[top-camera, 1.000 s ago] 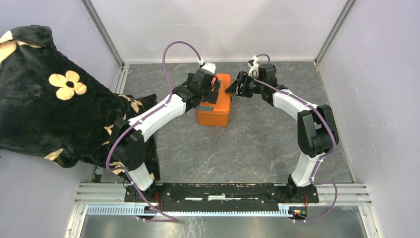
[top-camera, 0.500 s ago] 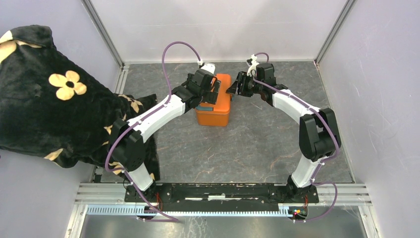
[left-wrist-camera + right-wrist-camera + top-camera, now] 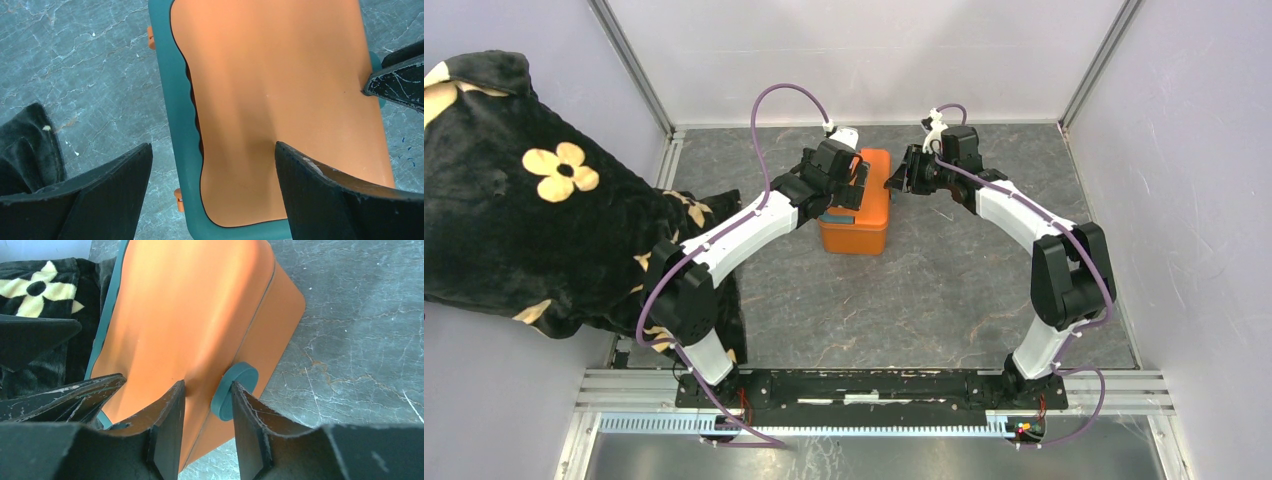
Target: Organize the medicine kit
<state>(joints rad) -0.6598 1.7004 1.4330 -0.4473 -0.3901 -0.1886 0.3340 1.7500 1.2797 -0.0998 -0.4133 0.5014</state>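
2 arms reach to the far middle of the grey marbled worktop [image 3: 924,300], where the medicine kit [image 3: 864,225] sits with its orange lid [image 3: 280,75] facing up. The left end effector [image 3: 212,150] hangs just above the kit with its fingers spread wide, 1 over the worktop beside the teal trim [image 3: 175,125] and the other over the lid. The right end effector [image 3: 207,385] is at the kit's right side. Its fingers stand narrowly apart, 1 over the lid's edge and 1 just outside the round teal latch [image 3: 235,390]. Whether they actually pinch the latch I cannot tell. 1 black blanket [image 3: 524,200] with yellow flowers lies along the left, its edge near the kit.
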